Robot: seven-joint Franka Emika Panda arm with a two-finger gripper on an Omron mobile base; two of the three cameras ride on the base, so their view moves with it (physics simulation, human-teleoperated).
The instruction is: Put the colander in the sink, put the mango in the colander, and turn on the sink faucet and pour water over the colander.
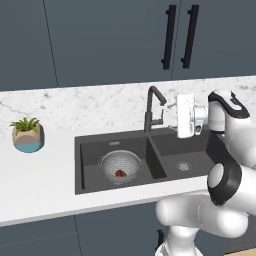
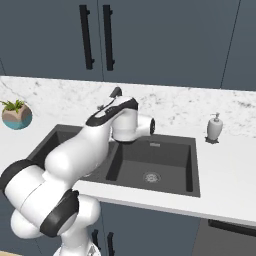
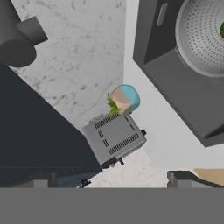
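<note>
- Gripper: it sits just beside the sink faucet point(image 1: 151, 107) at the spout's side, and its fingers show wide apart near the lower edge of the hand view, so the claw is open and does not hold the lever.
- Partly hidden (right base view): the arm's white links cover most of the faucet and the sink's far basin; only the spout's top point(image 2: 116, 92) shows above the wrist.
- Task objects: the colander point(image 1: 120, 166) stands upright in the left basin of the sink point(image 1: 90, 167), with the mango point(image 1: 120, 173) lying at its bottom; in the hand view the colander point(image 3: 203, 37) is cut by the frame edge.
- Surface and room: a white counter point(image 1: 40, 175) runs along the front, backed by a marbled grey-white splashback point(image 1: 90, 102) and dark blue-grey wall cabinets point(image 1: 110, 35) with black bar handles.
- Surroundings: a potted plant point(image 1: 28, 135) stands on the counter well left of the sink; a white soap dispenser point(image 2: 215, 127) stands to the right of it; a grey toaster point(image 3: 114, 138) lies just beside the plant in the hand view.
</note>
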